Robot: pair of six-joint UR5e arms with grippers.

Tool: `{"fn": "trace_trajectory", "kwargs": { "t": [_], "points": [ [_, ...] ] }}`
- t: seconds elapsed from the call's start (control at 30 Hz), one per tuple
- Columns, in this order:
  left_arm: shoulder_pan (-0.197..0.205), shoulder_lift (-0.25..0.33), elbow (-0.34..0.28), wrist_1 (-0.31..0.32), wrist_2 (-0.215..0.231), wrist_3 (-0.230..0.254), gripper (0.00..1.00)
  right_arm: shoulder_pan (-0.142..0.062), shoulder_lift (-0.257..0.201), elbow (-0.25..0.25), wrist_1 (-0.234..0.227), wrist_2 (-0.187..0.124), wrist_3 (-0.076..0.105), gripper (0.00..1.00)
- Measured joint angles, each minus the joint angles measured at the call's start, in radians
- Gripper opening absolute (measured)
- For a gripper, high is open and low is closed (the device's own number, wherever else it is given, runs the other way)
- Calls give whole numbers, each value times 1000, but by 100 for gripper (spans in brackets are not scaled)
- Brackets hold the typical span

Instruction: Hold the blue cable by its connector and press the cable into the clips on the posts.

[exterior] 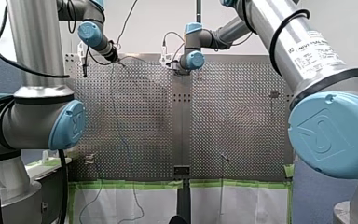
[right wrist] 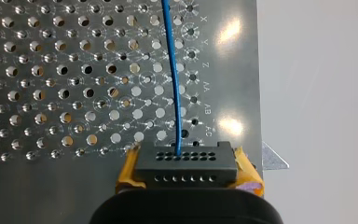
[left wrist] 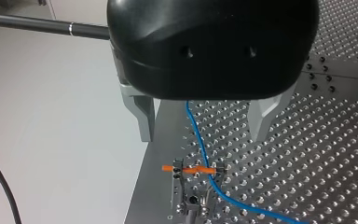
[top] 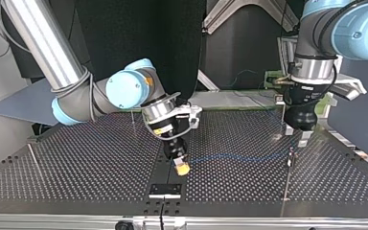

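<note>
front view: the label [exterior: 318, 50] on my right arm is showing print too blurred to read. top view: my right gripper [top: 182, 167] is holding the cable [top: 235, 157] by its end; it is stretching sideways toward the post [top: 291, 158] below my left gripper [top: 298, 135], the nearer one. left wrist view: left fingers [left wrist: 142, 116] are standing released, the cable running between them into the orange clip [left wrist: 195, 170] ahead. right wrist view: yellow pads [right wrist: 127, 173] are clenching the connector [right wrist: 186, 163]; the table [right wrist: 51, 196] is showing x, y, z, aa, ab.

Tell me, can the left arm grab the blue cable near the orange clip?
Probably yes. The left arm's jaws stand open, and the blue cable shows in the gap between them, running to the orange clip just ahead. Nothing shows in the way there.
</note>
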Motion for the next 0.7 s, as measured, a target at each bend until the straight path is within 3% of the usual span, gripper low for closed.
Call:
{"fn": "trace_trajectory", "kwargs": {
  "t": [0.5,0.7],
  "points": [
    [-16,0,0,-4,-24,-2,98,-1,0,1,1,0,0,0],
    [-48,-8,3,10,0,6,98,-7,0,3,3,0,-3,0]
  ]
}}
